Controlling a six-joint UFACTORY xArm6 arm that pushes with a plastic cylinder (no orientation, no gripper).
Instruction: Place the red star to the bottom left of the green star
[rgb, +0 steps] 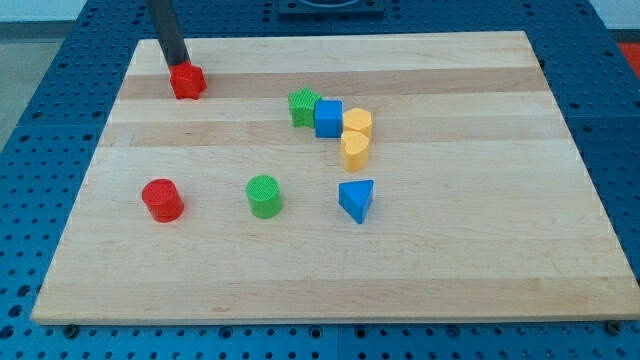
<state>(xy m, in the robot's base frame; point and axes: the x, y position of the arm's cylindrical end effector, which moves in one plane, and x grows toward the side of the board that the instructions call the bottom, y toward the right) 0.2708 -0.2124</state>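
My tip (180, 66) touches the red star (187, 81) at its top-left edge.

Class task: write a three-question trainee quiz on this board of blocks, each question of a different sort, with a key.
1. True or false: my tip touches the red star.
2. Which block lies directly right of the green star? A) blue cube B) red cylinder C) green cylinder
3. Fill in: the blue triangle lies below the yellow ____.

Key: 1 true; 2 A; 3 heart.
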